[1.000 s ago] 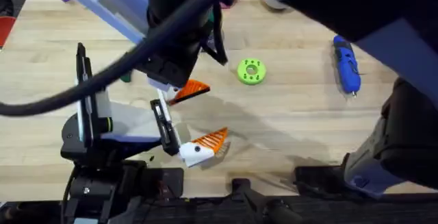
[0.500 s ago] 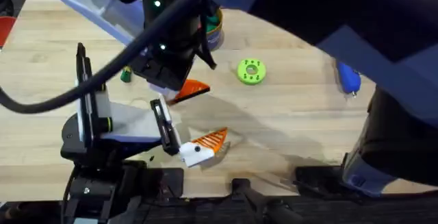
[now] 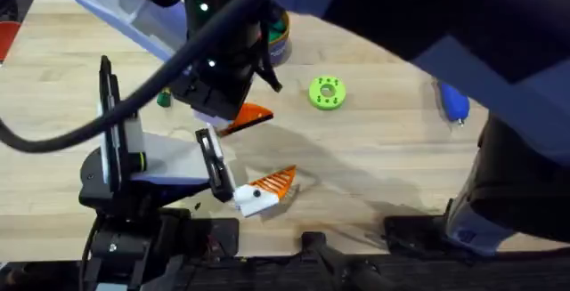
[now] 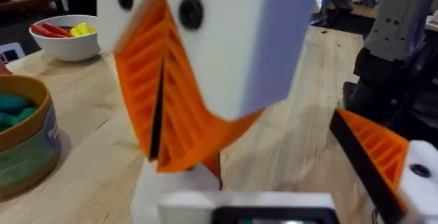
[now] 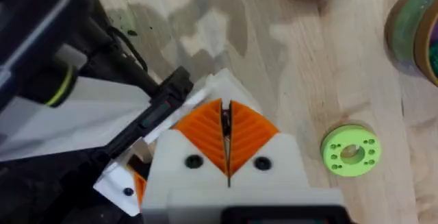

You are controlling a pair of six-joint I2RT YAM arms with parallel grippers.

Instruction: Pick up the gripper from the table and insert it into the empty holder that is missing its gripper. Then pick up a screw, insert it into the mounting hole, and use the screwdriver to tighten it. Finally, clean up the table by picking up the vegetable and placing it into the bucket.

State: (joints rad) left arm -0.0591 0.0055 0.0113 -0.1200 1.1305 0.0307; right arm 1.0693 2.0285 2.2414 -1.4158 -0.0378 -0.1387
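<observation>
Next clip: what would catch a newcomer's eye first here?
A dark arm sweeps large across the overhead view, above orange ribbed fins on white mounts near the table's front edge. Beyond them lie a green disc mid-table and the blue screwdriver at the right.

Green disc (image 3: 327,93) is seen lying flat on the bare wood, ringed with small holes around a centre hole; it is also shown in the right wrist view (image 5: 350,151). White bowl (image 4: 66,38) is noted at the far edge, with red and yellow pieces held inside. A red object (image 3: 7,37) is cut off at the far left edge.
</observation>
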